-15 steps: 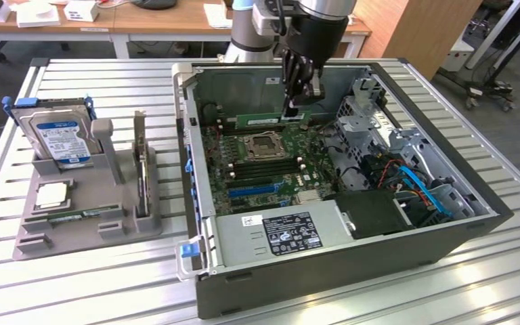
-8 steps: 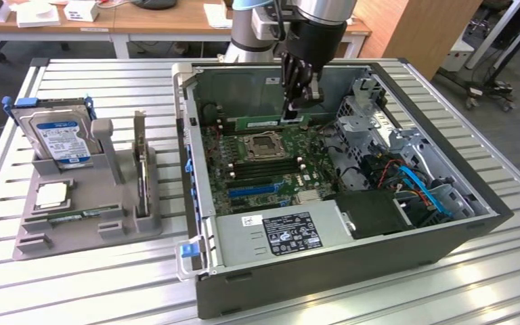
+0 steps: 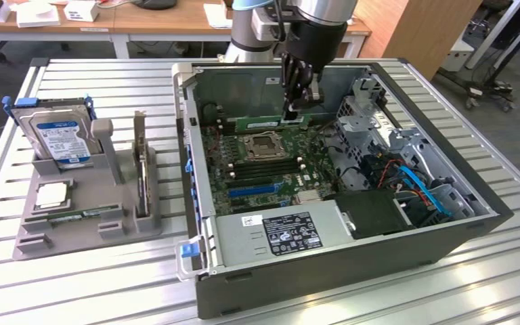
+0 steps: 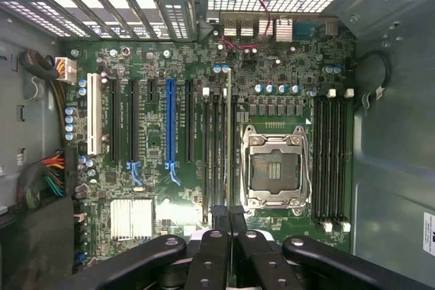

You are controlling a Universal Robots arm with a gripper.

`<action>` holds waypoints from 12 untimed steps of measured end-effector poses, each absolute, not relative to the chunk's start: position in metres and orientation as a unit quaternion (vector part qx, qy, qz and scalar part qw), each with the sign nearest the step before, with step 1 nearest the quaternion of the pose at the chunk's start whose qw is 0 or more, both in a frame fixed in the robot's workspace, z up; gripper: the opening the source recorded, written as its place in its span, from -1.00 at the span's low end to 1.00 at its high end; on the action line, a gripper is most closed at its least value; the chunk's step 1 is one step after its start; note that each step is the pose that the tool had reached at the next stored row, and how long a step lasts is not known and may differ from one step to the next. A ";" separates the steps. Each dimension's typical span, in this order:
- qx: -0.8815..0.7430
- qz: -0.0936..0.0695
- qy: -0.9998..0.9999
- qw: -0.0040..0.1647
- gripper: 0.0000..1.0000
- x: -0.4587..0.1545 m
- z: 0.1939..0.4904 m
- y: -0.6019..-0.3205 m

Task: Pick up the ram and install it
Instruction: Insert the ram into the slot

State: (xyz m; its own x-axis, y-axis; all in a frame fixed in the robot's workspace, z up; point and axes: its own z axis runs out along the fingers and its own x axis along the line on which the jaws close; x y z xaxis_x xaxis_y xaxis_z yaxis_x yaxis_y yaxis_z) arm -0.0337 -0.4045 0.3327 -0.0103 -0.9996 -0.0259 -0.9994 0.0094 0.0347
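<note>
At the exterior view's left, a grey holder (image 3: 70, 227) with a hard drive (image 3: 61, 139) sits on the slatted metal table (image 3: 106, 277). In the open computer case (image 3: 332, 284), my gripper (image 3: 294, 114) pinches the ram (image 3: 255, 124) edge-down over the motherboard, beside the processor socket (image 3: 265, 145). Wooden desks (image 3: 152, 17) stand behind.

A silver ribbed aluminium slat table (image 3: 97, 74) carries a dark grey metal computer tower case (image 3: 332, 277) lying open on its side. Just beside it, toward the exterior view's left, stands a grey plastic parts holder (image 3: 70, 233).
</note>
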 end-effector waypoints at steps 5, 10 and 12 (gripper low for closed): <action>0.703 -0.021 -0.710 0.003 -0.79 -0.034 0.333 -0.408; 0.703 -0.021 -0.710 0.003 -0.79 -0.034 0.333 -0.409; 0.703 -0.021 -0.710 0.003 -0.79 -0.034 0.333 -0.409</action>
State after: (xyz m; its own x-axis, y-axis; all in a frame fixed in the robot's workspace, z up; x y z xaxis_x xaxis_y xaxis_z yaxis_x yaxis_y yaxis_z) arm -0.0337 -0.4093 0.3327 -0.0103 -0.9996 -0.0257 -0.9994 0.0094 0.0347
